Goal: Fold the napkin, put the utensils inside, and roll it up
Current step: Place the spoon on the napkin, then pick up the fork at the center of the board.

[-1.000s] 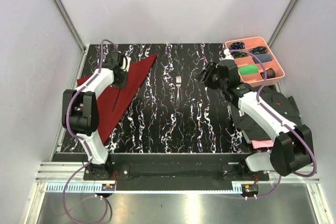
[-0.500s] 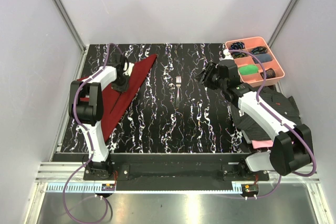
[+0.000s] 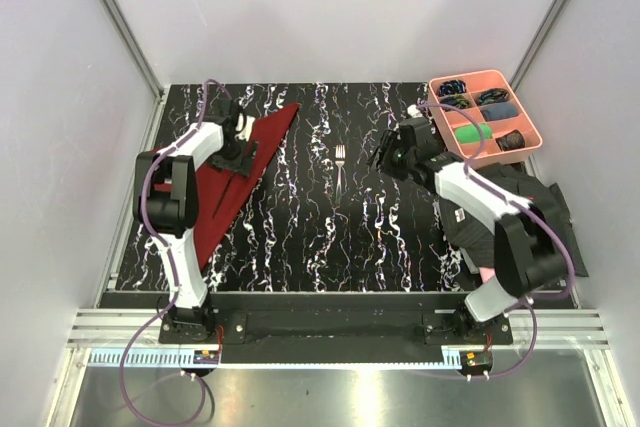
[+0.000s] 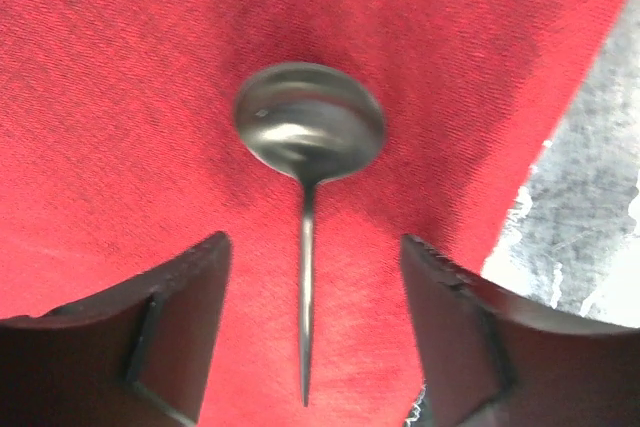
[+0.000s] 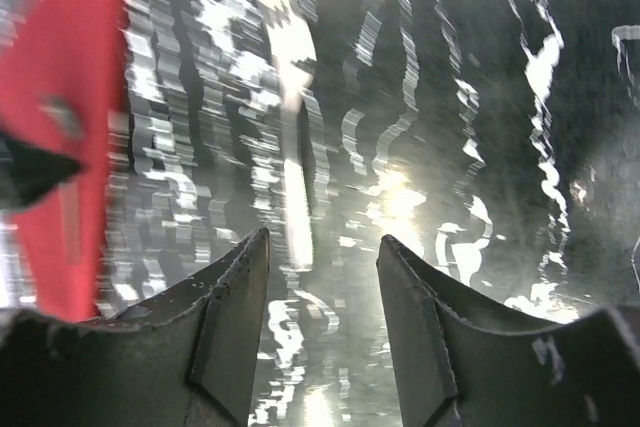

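The dark red napkin [image 3: 238, 172] lies folded into a long triangle at the table's left; it fills the left wrist view [image 4: 130, 97]. The spoon [image 4: 308, 147] lies loose on the cloth, bowl away from me, its thin handle running back between the fingers. My left gripper [image 3: 238, 144] [image 4: 312, 247] hovers over it, open, touching nothing. The silver fork [image 3: 340, 161] [image 5: 290, 97] lies on the black marbled table [image 3: 330, 237], mid-back. My right gripper [image 3: 383, 155] [image 5: 322, 247] is open to the fork's right, nothing between its fingers.
A pink compartment tray [image 3: 528, 141] with small items stands at the back right. A dark shirt [image 3: 520, 202] over a pink cloth [image 3: 488, 274] lies along the right edge under the right arm. White walls enclose the table.
My left gripper has opened and let go of the spoon onto the napkin. The right arm has swung slightly left toward the fork, its jaws a little wider.
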You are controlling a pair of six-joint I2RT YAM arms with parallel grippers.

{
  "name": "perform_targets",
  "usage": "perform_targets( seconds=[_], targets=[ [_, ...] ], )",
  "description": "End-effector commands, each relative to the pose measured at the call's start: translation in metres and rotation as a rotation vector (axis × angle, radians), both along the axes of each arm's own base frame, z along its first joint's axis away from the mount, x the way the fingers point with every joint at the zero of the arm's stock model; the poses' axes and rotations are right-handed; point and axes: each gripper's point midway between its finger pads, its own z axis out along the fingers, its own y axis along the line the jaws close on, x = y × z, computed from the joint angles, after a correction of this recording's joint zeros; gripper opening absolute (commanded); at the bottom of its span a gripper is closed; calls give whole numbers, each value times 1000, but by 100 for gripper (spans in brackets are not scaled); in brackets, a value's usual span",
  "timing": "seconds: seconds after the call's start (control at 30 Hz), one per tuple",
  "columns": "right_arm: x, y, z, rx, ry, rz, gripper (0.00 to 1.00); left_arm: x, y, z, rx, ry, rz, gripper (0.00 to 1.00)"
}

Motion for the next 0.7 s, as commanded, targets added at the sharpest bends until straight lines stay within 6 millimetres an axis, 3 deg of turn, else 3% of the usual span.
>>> perform_targets(
  seconds=[0.0,0.07,0.23,0.33,0.37,0.43,0.47,0.5,0.57,0.6,0.67],
  targets=[
    [13,10,-17,-55,42,36,57,16,-12,56,8,-150,33,84],
    [21,17,-15,-61,36,45,57,15,-10,65,20,-171,63,87],
    [29,29,-36,-105,93,30,57,8,-24,92,-92,-240,185,87],
    [37,22,-36,-124,85,-25,58,7,-64,97,-199,-271,197,86],
    [38,21,-33,-127,79,-28,59,6,-90,98,-220,-287,158,85],
    [39,15,-28,-128,77,-39,59,7,-121,89,-257,-275,170,84],
    [40,8,-28,-128,79,-52,60,8,-151,93,-294,-286,132,83],
    [40,4,-20,-121,66,-58,60,9,-167,80,-311,-260,160,82],
    [37,-12,-18,-123,70,-86,60,13,-205,81,-354,-278,142,80],
    [35,-18,-5,-112,45,-97,61,14,-216,67,-362,-257,170,79],
    [30,-34,-3,-113,43,-125,61,21,-242,71,-404,-274,165,79]
  ],
)
